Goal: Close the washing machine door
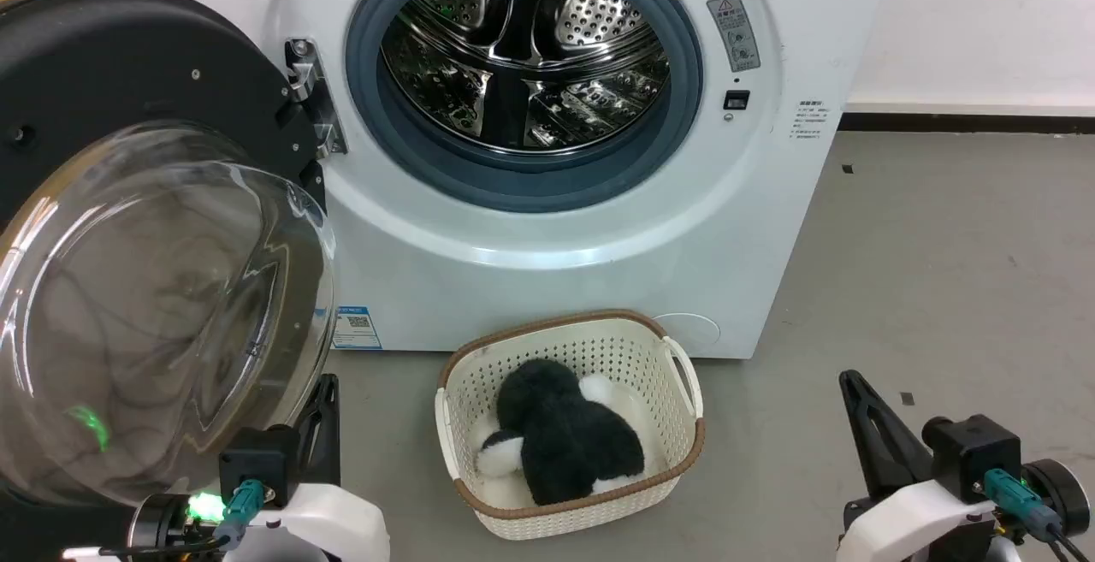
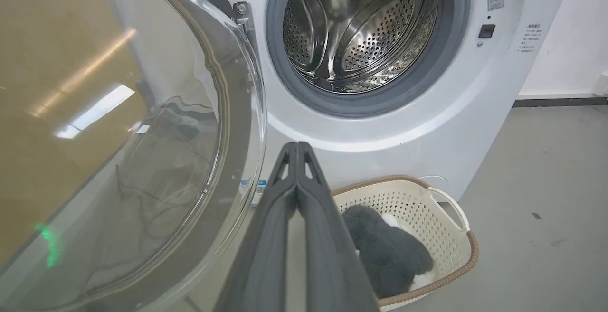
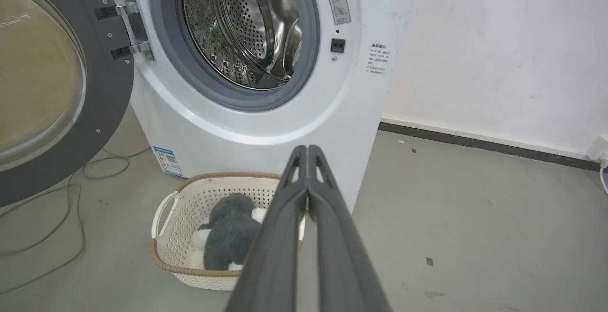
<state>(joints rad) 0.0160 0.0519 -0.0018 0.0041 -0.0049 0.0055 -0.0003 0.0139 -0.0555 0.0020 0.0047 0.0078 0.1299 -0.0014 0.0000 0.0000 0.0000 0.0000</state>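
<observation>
While the large round black washing machine door, glass bowl bulging, is swung wide open at the left of the big white front-loading washing machine, the jaws of the left gripper and right gripper are seen pressed together, nothing held between them.

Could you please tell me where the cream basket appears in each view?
Head view: basket bottom centre, before the washing machine.
Left wrist view: basket lower right, behind the left gripper.
Right wrist view: basket lower left, behind the right gripper.
Shared landmark: the blue-white sticker.
</observation>
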